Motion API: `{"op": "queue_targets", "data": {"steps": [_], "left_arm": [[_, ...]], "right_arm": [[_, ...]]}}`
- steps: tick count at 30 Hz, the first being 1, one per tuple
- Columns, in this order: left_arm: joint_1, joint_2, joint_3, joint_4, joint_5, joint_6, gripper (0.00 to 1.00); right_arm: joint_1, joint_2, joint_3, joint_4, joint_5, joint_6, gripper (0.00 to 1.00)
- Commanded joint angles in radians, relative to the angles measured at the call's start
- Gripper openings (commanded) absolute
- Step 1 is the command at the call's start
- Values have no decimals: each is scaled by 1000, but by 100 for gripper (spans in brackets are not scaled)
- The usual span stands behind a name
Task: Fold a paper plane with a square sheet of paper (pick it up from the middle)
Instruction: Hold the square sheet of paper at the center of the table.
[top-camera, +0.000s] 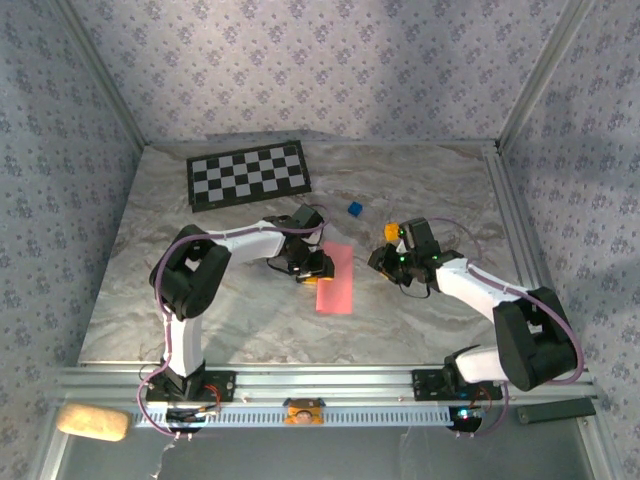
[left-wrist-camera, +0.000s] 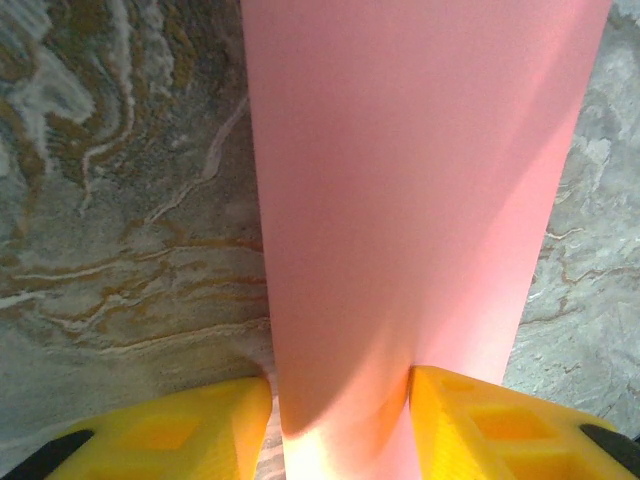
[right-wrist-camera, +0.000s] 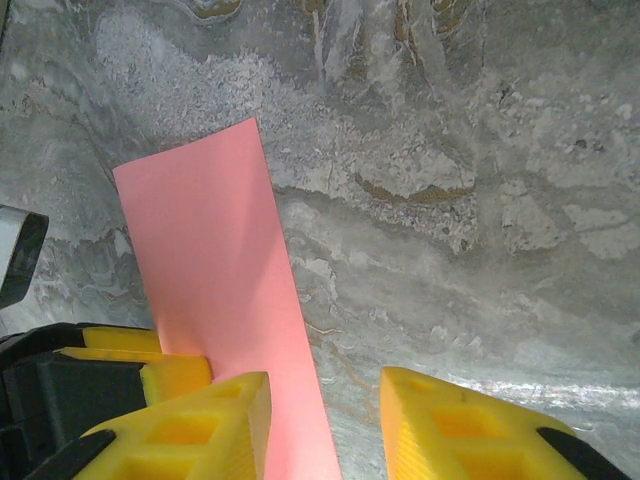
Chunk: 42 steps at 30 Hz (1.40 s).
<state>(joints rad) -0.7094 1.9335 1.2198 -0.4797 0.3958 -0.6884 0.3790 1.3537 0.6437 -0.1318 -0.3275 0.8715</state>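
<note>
The square sheet of paper (top-camera: 336, 281) lies mid-table as a long salmon-pink rectangle, apparently folded in half. No paper plane is in view. My left gripper (top-camera: 314, 267) is at the strip's left edge. In the left wrist view the paper (left-wrist-camera: 420, 180) runs between the yellow fingers of the left gripper (left-wrist-camera: 340, 430), which is open. The strip touches the right finger, and a sliver of table shows beside the left one. My right gripper (top-camera: 384, 259) is just right of the strip and open (right-wrist-camera: 325, 430). The paper's edge (right-wrist-camera: 215, 250) passes under its left finger.
A black-and-white checkerboard mat (top-camera: 248, 174) lies at the back left. A small blue block (top-camera: 354, 209) and a small orange block (top-camera: 391, 231) sit behind the right gripper. The left gripper's fingers (right-wrist-camera: 150, 365) show beside the paper. Bare marble lies in front of the strip.
</note>
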Motion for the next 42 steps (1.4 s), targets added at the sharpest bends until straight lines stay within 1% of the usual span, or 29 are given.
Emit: {"op": "queue_targets", "data": {"steps": [1, 12, 15, 17, 20, 22, 31, 42], "left_arm": [[-8, 78, -25, -63, -109, 26, 44], [-15, 101, 1, -89, -124, 38, 44], [-15, 99, 1, -88, -125, 36, 44], [-14, 99, -2, -88, -129, 36, 44], [-14, 97, -3, -90, -132, 36, 44], [-14, 93, -9, -84, -135, 31, 44], [-14, 83, -25, -67, -138, 5, 43], [-14, 98, -23, -66, -130, 10, 44]], "right_arm": [[9, 14, 24, -16, 18, -15, 35], [24, 35, 40, -14, 11, -20, 35], [31, 45, 50, -13, 0, -27, 33], [39, 55, 58, -7, -11, -34, 30], [55, 77, 73, 3, -23, -41, 19], [69, 91, 78, 4, -14, -40, 15], [79, 80, 71, -17, 54, -9, 15], [81, 77, 68, -9, 41, -10, 17]]}}
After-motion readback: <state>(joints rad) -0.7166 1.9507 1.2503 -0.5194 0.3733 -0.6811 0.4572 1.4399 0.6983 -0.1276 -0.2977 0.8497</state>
